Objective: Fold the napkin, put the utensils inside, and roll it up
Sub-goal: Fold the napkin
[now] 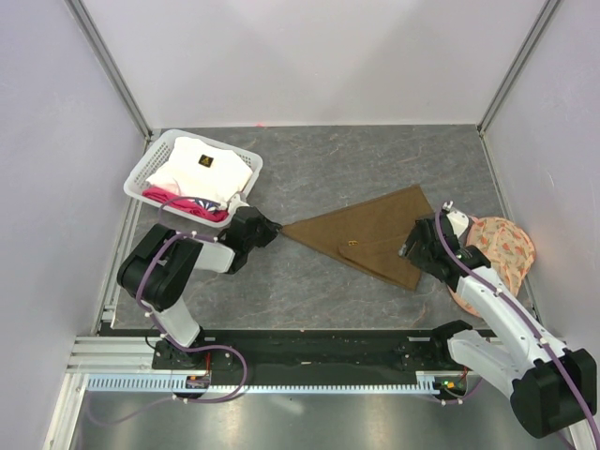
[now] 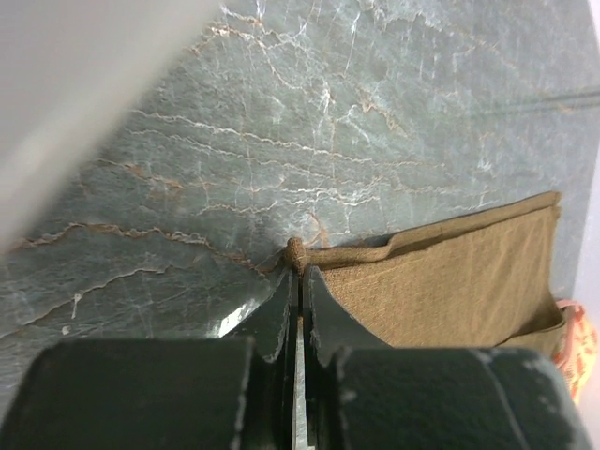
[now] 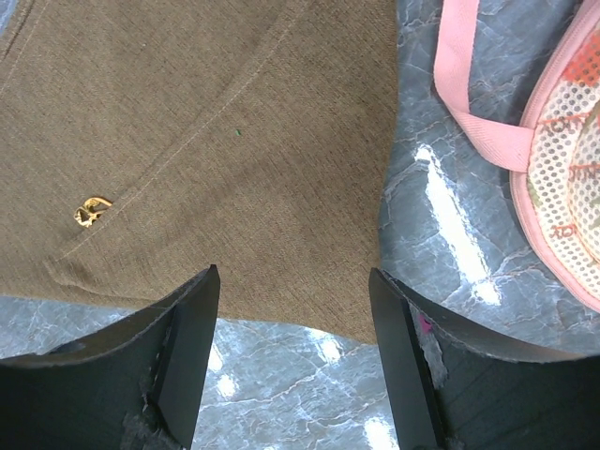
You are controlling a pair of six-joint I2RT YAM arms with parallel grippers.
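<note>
The olive-brown napkin [image 1: 370, 234] lies folded into a triangle on the grey table, its point toward the left. My left gripper [image 1: 278, 228] is shut on that left corner; in the left wrist view the jaws [image 2: 300, 272] pinch a bunched tip of the napkin [image 2: 450, 281]. My right gripper [image 1: 410, 248] is open and empty, low over the napkin's near right corner [image 3: 234, 141], fingers [image 3: 192, 328] astride its edge. Of the gold spoon only a small gold end [image 3: 92, 212] shows at a fold seam; it also shows in the top view [image 1: 352, 244].
A white basket [image 1: 155, 159] at the back left holds a white cloth with a black label [image 1: 202, 169] and pink fabric. A peach floral round fabric piece [image 1: 502, 244] with a pink strap [image 3: 469, 112] lies just right of the napkin, beside my right arm.
</note>
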